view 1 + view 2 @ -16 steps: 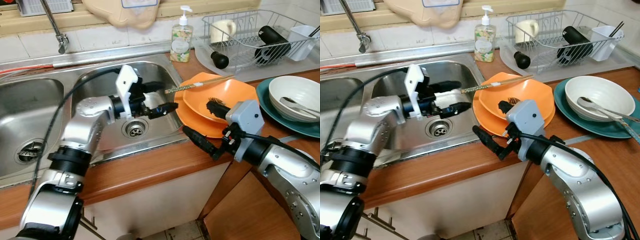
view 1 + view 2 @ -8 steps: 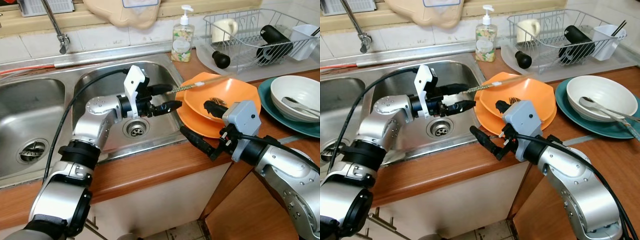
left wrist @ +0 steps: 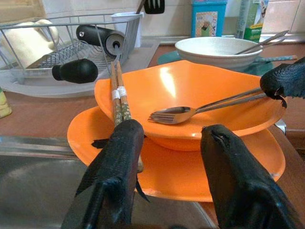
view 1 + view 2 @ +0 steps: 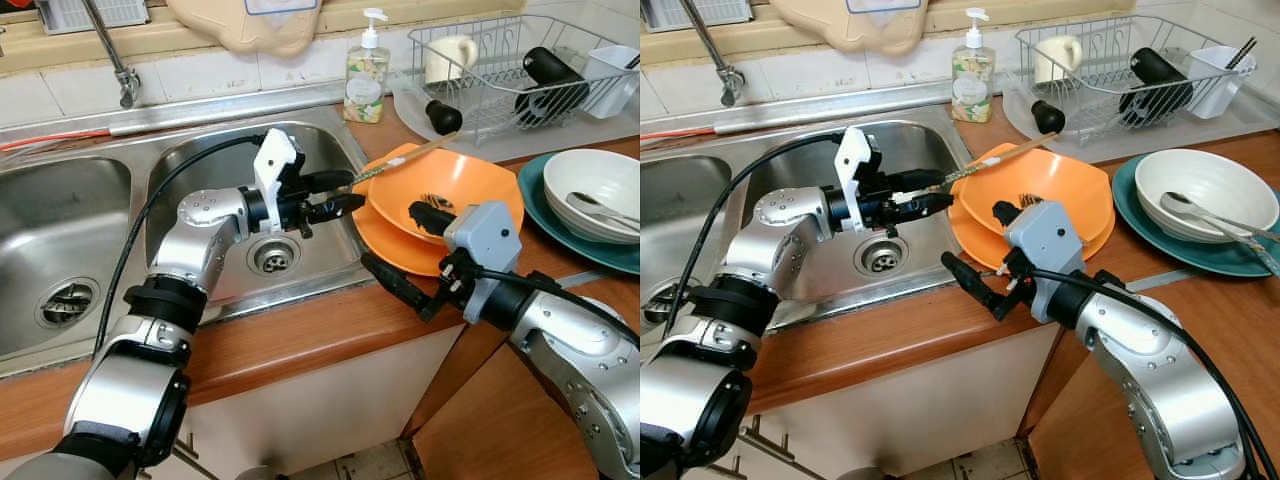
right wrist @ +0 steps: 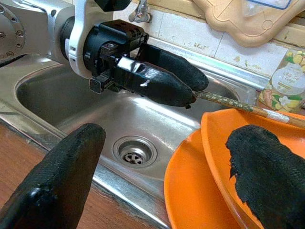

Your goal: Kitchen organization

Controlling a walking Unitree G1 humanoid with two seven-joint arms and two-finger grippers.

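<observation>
At the front edge of the wooden surface (image 4: pixel 300 345), the right gripper (image 4: pixel 412 255) straddles the rim of the upper of two stacked orange plates (image 4: pixel 445 200), one finger reaching over the sink edge and the other resting inside the dish; its jaws are spread wide and grasp nothing. Just beyond, over the right-hand basin of the steel sink (image 4: pixel 210 160), the left gripper (image 4: pixel 335 193) is open at the near ends of a pair of chopsticks (image 4: pixel 400 160), whose far ends slant up across the plate's rim. A fork (image 3: pixel 174 114) lies in the upper plate. Further right, a white bowl (image 4: pixel 590 195) with a spoon sits on a teal plate (image 4: pixel 535 215); behind, a soap bottle (image 4: pixel 366 68) and a wire dish rack (image 4: pixel 510 65) stand against the tiled wall. The step in hand appears to be clearing utensils off the dishes. The next move probably calls for closing on the chopsticks and lifting them clear of the plate without tipping it, then carrying them toward the rack's cutlery holder or into the sink.
</observation>
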